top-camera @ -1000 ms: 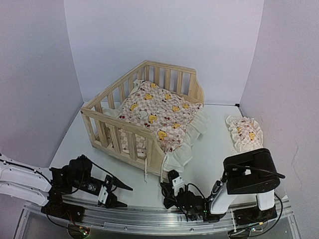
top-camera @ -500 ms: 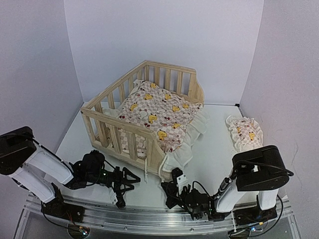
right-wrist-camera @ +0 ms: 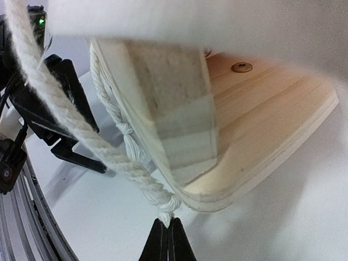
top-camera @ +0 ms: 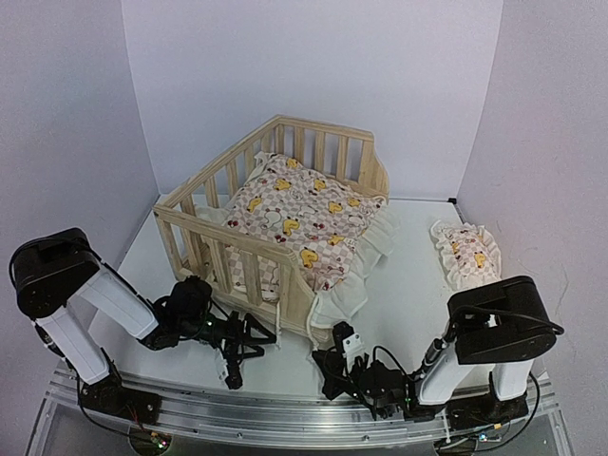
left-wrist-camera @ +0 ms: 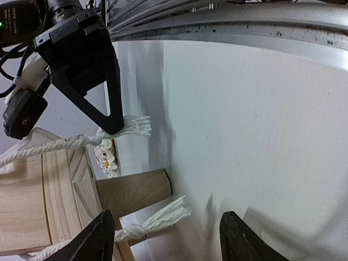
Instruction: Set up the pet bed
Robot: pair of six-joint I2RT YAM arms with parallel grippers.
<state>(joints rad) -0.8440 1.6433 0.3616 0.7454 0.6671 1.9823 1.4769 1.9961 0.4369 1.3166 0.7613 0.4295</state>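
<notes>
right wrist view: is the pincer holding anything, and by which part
Yes: the right pincer is shut on the white rope, pinching it near its frayed end, beside a corner of the pet bed.

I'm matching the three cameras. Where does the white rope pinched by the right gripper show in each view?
Top external: rope, a faint thin white line below the near corner.
Left wrist: rope at upper left, its frayed end in the right gripper.
Right wrist: rope runs from top left down to the shut fingertips.
Shared landmark: near corner post of the pet bed.
</notes>
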